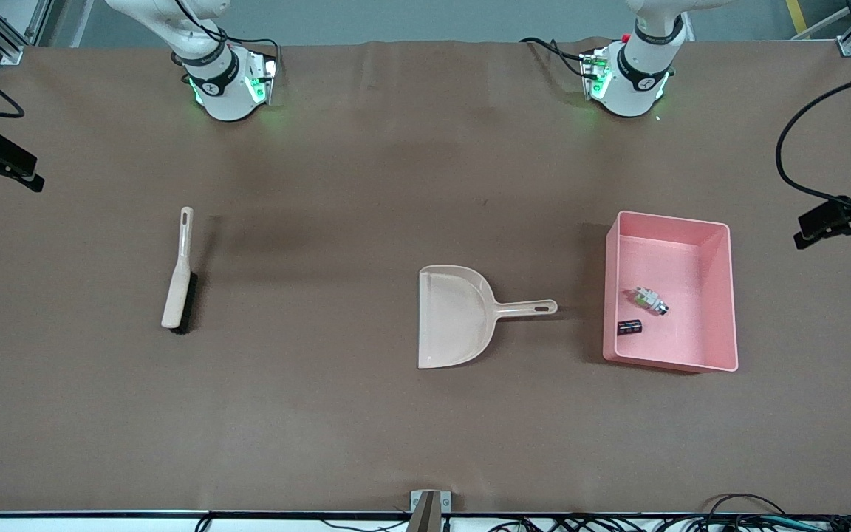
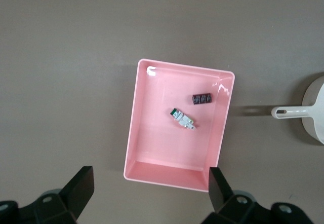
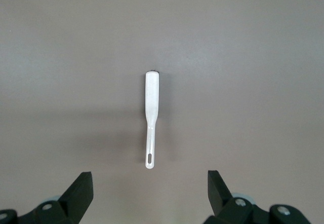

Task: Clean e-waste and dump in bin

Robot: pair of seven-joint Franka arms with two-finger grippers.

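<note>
Here both small parts lie inside the pink bin (image 1: 669, 295), which sits on the brown surface (image 1: 337, 414) toward the left arm's end. The white-and-green part (image 1: 650, 299) rests near the middle of the bin's floor, and the dark chip (image 1: 629, 326) lies just beside it, nearer to the front camera and close to the wall that faces the dustpan. The two parts are apart, not touching.

The beige dustpan (image 1: 455, 316) lies flat near the middle of the surface, its handle pointing at the bin without reaching it. The brush (image 1: 178, 277) lies well apart, toward the right arm's end.

The left hand (image 2: 149, 188) hangs high over the bin with its fingers (image 2: 81, 186) spread wide, holding nothing. The right hand (image 3: 149, 188) hangs high over the brush, likewise spread wide and empty.
</note>
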